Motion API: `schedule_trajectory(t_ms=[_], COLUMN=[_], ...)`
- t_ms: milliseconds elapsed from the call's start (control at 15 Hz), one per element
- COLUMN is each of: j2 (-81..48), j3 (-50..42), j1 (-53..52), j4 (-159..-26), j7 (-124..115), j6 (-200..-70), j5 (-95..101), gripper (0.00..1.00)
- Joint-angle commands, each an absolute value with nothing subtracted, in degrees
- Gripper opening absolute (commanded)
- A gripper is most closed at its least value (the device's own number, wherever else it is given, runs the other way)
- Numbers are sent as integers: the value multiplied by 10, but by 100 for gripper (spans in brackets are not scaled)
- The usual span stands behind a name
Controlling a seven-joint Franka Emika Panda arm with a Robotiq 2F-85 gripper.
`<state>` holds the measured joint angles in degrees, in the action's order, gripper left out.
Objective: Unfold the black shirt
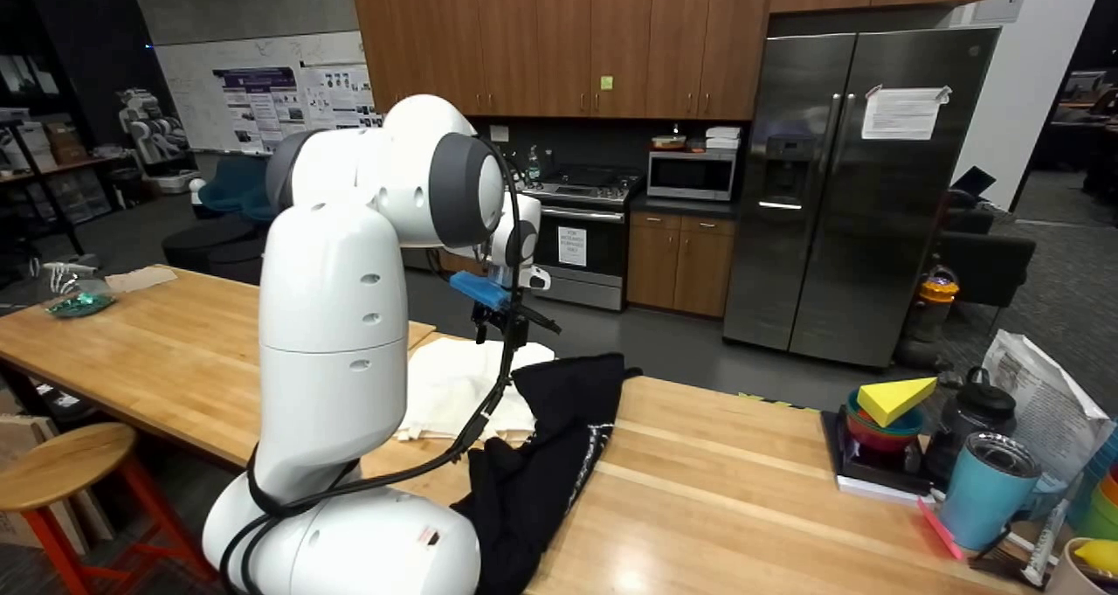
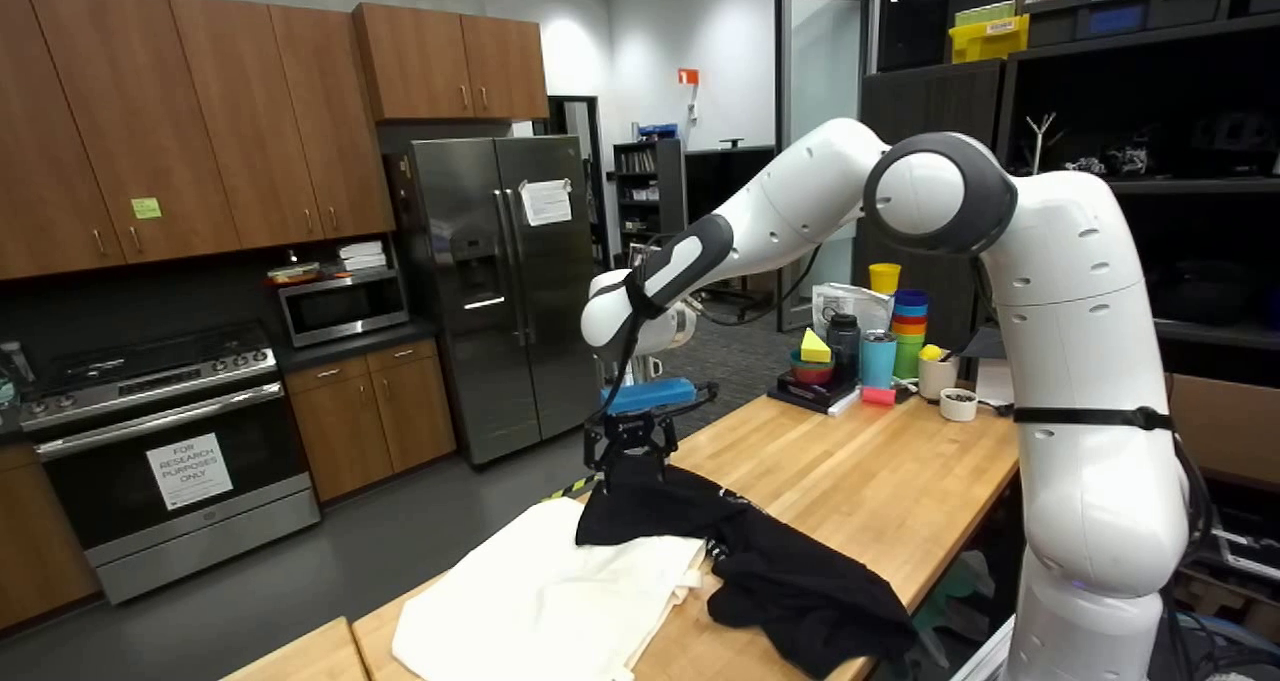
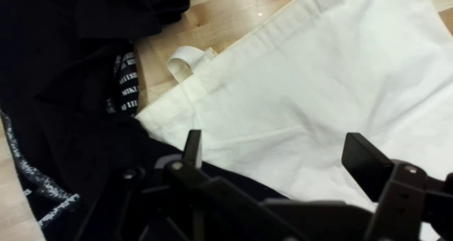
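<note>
The black shirt (image 1: 559, 464) lies bunched and stretched across the wooden table beside the robot base. In an exterior view, its far part (image 2: 655, 509) overlaps the edge of the cream-white cloth (image 2: 540, 601). The wrist view shows the shirt (image 3: 39, 64) on the left, with a pale printed stripe and an inner band of white lettering. My gripper (image 2: 632, 466) is over the shirt's far end in that exterior view. In the wrist view, the gripper's fingers (image 3: 272, 140) are wide apart, with only white cloth and a shirt edge showing between them. The shirt's folds hide its full outline.
The wooden table (image 1: 725, 481) has a seam with another table. At its far end stand stacked bowls (image 1: 882, 425) with a yellow block, a black bottle (image 1: 971, 416) and a blue tumbler (image 1: 991, 490). A wooden stool (image 1: 65, 464) stands beside the table.
</note>
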<state>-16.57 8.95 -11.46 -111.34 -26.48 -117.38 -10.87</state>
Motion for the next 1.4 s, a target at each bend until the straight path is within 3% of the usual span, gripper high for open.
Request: schedule_trajectory(t_ms=[0,533,1000,1067,1333], j2=[-216,-298,-237,-275,-259], j3=[92,56,19,41,34], j1=[-119,-116,-150,-124,-139], j4=[-1048,-964,-1075,-1027,-1054], j7=[-282,-385,-455,-423,-447], j6=[-1167,-1200,-1372,-1337,-1366], j5=[-170,-232,-151,-177,-153], gripper=[100,100,100,100,100])
